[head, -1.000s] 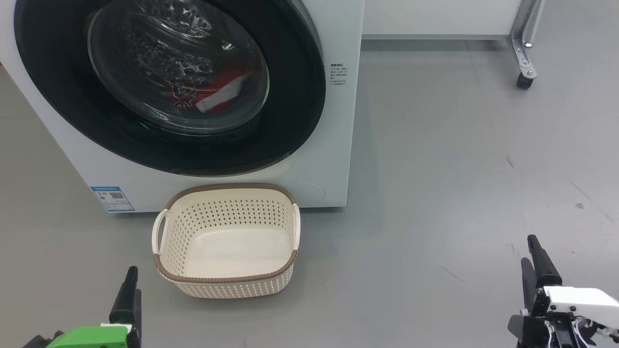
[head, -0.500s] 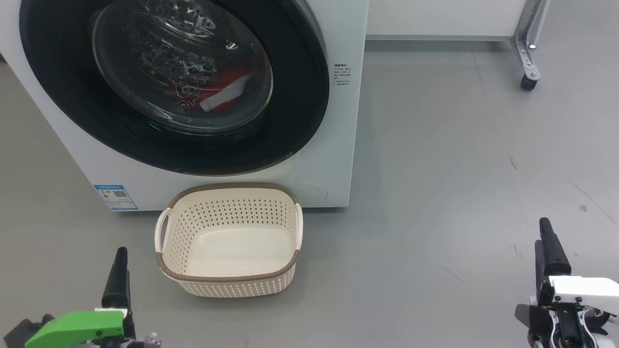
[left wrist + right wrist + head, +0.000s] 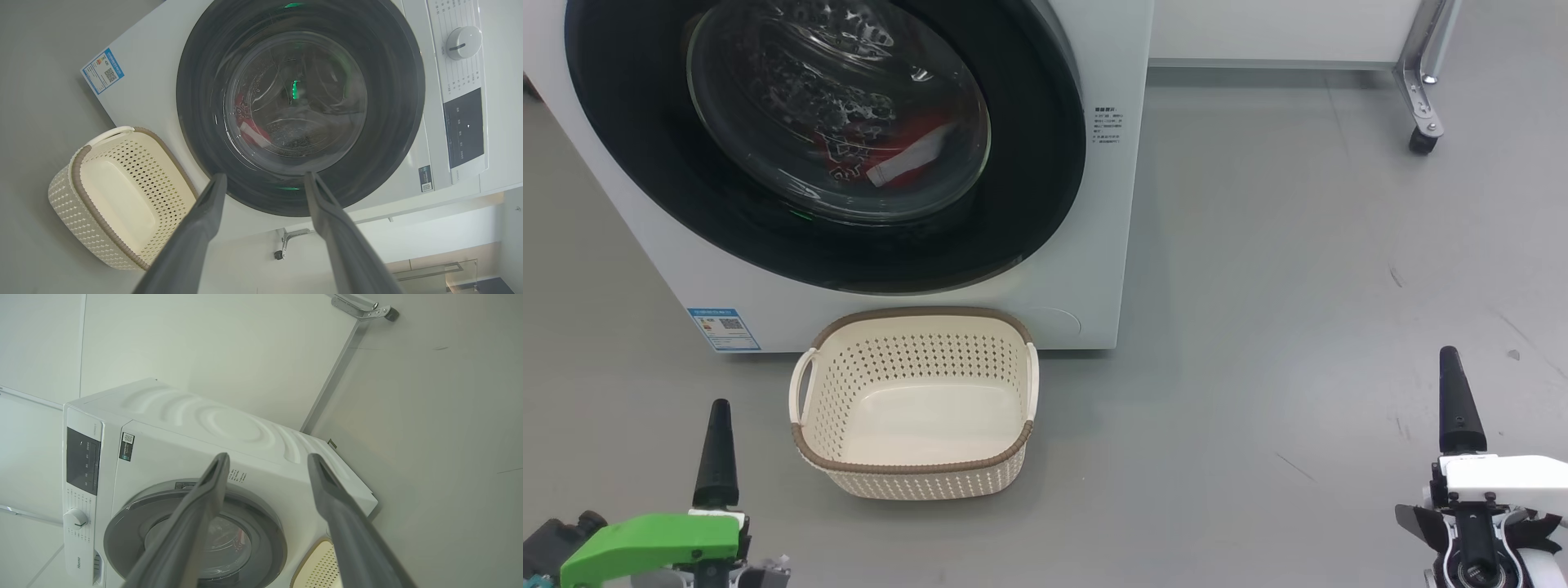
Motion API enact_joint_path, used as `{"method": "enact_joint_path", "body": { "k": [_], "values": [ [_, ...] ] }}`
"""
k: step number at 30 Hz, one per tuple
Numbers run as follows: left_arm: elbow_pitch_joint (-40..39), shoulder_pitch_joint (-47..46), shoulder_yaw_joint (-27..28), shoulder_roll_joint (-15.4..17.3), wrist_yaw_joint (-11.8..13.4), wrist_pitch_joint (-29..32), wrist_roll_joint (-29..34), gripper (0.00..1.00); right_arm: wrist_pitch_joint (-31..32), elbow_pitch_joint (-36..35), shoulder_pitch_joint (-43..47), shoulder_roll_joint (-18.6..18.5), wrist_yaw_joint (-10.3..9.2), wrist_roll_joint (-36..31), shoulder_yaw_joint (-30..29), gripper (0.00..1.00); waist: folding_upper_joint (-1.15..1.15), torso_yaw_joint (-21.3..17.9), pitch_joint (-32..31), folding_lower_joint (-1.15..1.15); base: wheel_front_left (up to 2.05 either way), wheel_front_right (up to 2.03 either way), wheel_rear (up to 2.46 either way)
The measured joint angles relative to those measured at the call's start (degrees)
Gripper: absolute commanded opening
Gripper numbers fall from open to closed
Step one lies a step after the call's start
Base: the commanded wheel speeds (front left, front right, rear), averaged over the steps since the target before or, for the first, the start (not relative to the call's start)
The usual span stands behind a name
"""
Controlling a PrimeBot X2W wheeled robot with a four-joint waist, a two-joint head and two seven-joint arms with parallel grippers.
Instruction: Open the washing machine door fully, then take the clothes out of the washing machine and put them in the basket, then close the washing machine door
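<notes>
Basket [image 3: 915, 469] on floor [image 3: 1298, 327] right in frt of washing machine [image 3: 1107, 245], clothes [image 3: 900, 166] inside, behind door [image 3: 1029, 180]

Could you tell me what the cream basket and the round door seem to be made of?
The cream perforated basket looks like matt moulded plastic, judging by its even holes; its brown rim looks woven, possibly imitation. The round black-rimmed washing machine door seems glossy plastic around clear glass: it reflects light and shows red clothes behind.

A grey floor [image 3: 1298, 245] carried a few dark scuff marks [image 3: 1396, 276]. At the far right, a metal frame leg [image 3: 1421, 102] stood on a small black caster [image 3: 1422, 141], below a white panel [image 3: 1274, 28] along the back.
</notes>
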Motion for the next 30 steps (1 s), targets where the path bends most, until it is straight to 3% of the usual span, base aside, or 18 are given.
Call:
{"method": "enact_joint_path", "body": {
  "k": [30],
  "values": [
    [-6.2,-1.2,-2.5,-0.3,0.0,-4.5,33.9,1.0,-4.6,-6.1,0.8,0.1,-4.08,-26.1,3.2,1.0,0.0,0.9,0.9,0.0,0.0,0.0,0.0]
  ]
}}
